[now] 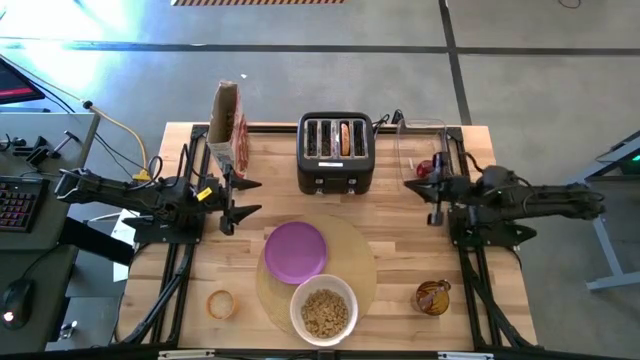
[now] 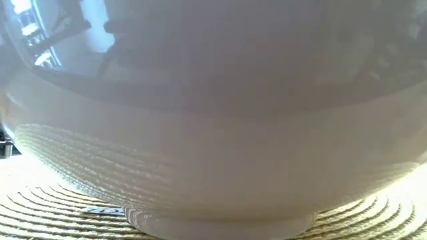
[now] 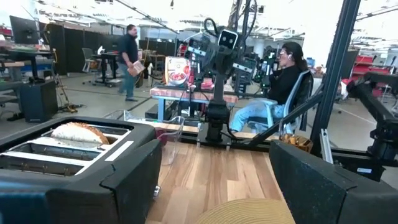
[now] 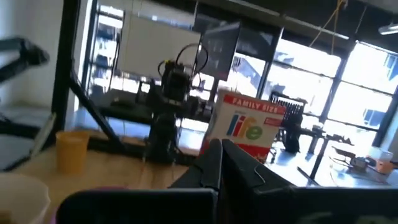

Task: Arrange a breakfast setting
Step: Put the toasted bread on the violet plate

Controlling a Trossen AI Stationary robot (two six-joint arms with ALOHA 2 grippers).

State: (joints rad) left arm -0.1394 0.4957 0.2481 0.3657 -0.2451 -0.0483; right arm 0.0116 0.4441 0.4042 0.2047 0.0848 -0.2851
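A robotics lab in an open, office-like hall. Shown by two dark arms bolted to a wooden table on a polished concrete floor, with a keyboard and mouse just off its left edge. Beyond the table, another robot rig on its own bench, desks with monitors, black partitions, a person seated and another walking. Tall windows seen from the right wrist. Staged kitchen props: a black toaster, a cereal box.
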